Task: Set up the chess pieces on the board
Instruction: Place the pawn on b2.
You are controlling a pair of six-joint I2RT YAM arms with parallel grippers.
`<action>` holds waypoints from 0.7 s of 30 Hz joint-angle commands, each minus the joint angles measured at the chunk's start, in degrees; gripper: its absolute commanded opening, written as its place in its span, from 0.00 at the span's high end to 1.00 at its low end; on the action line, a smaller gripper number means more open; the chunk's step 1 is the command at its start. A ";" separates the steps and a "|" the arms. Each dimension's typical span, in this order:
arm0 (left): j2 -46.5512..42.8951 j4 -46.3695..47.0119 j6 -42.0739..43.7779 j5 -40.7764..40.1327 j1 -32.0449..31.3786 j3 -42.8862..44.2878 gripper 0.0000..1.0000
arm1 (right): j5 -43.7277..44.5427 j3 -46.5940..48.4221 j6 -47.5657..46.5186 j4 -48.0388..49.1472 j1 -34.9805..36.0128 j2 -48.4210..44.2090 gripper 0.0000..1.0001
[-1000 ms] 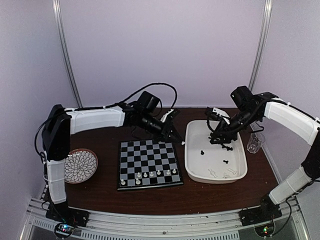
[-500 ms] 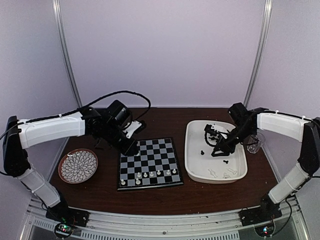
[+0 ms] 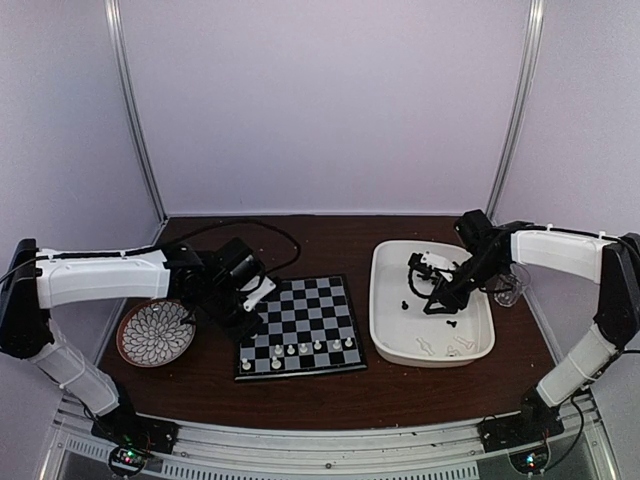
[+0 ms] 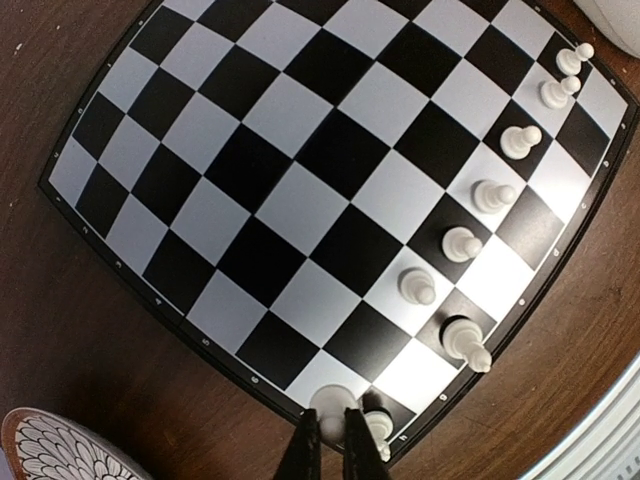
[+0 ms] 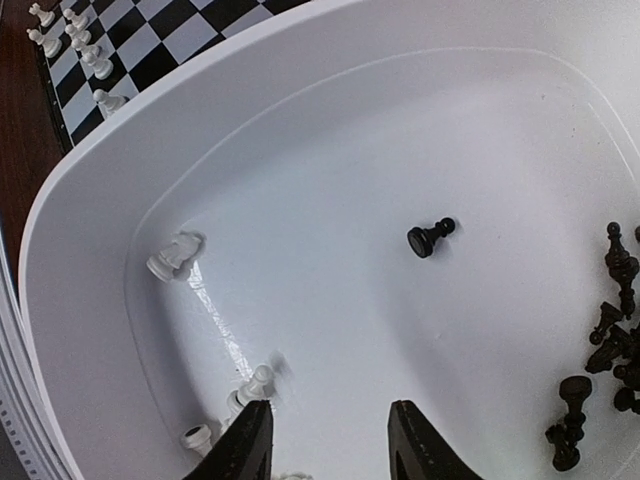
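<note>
The board (image 3: pixel 300 310) lies mid-table; a row of white chess pieces (image 3: pixel 300 349) stands along its near edge. In the left wrist view the same row of white pieces (image 4: pixel 492 195) runs down the board (image 4: pixel 300 150) at the right. My left gripper (image 4: pixel 330 442) is shut on a white piece (image 4: pixel 333 403) just over the board's corner, next to a standing white piece (image 4: pixel 378 425). My right gripper (image 5: pixel 330 442) hangs open inside the white tray (image 5: pixel 90 210). A black pawn (image 5: pixel 428 238) lies ahead of it, and a white piece (image 5: pixel 250 384) lies by its left finger.
A heap of black pieces (image 5: pixel 600 360) lies at the tray's far side, and loose white ones (image 5: pixel 175 255) lie at its near end. A round patterned plate (image 3: pixel 155 332) sits left of the board, under my left arm. A clear cup (image 3: pixel 508 285) stands right of the tray (image 3: pixel 380 300).
My left arm has swung from the board's far right corner to its near left corner. My right gripper has moved a little nearer over the tray.
</note>
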 commanded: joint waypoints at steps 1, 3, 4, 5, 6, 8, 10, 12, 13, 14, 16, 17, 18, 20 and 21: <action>1.27 2.58 1.06 -3.09 -1.39 -0.44 1.00 | 1.81 -0.53 -0.70 1.04 -0.35 -1.25 0.57; 2.12 3.07 1.29 -3.70 -1.93 -0.29 1.00 | 1.91 -0.73 -0.70 1.03 -0.35 -1.39 0.57; 2.41 3.69 1.34 -3.88 -2.24 -0.39 1.00 | 2.02 -0.85 -0.78 1.06 -0.35 -1.39 0.57; 2.53 4.42 1.33 -3.98 -2.34 -0.68 1.00 | 2.08 -0.92 -0.85 1.20 -0.35 -1.43 0.57; 2.53 5.26 1.14 -4.01 -2.35 -1.05 1.00 | 2.25 -0.89 -0.94 1.16 -0.35 -1.36 0.57; 2.52 6.83 0.82 -3.77 -2.37 -2.05 1.00 | 2.38 -0.88 -0.96 1.09 -0.34 -1.15 0.57; 2.54 8.08 0.35 -3.45 -2.29 -3.00 1.00 | 2.56 -0.88 -0.96 1.01 -0.35 -1.26 0.57; 2.62 9.19 -0.03 -3.11 -2.34 -3.91 1.00 | 2.66 -1.05 -1.05 0.95 -0.35 -1.42 0.57; 2.64 9.82 -0.11 -2.79 -2.32 -4.31 1.00 | 2.71 -1.13 -1.13 0.91 -0.35 -1.44 0.57; 2.73 10.37 -0.27 -2.29 -2.35 -4.71 1.00 | 2.74 -1.22 -1.14 0.90 -0.35 -1.39 0.57; 3.30 11.60 -0.56 -1.44 -2.43 -5.30 0.99 | 2.74 -1.24 -1.22 0.95 -0.35 -1.29 0.57; 3.60 12.11 -0.66 -1.34 -2.57 -5.49 0.99 | 2.67 -1.19 -1.23 0.93 -0.35 -1.26 0.57; 4.05 12.47 -0.80 -1.29 -2.79 -5.55 0.99 | 2.59 -1.15 -1.23 0.84 -0.35 -1.18 0.57; 4.82 12.92 -1.09 -1.33 -3.17 -5.56 0.99 | 2.51 -1.15 -1.23 0.86 -0.35 -1.09 0.57; 5.00 13.22 -1.18 -1.29 -3.26 -5.68 0.99 | 2.56 -1.15 -1.23 0.85 -0.33 -1.01 0.57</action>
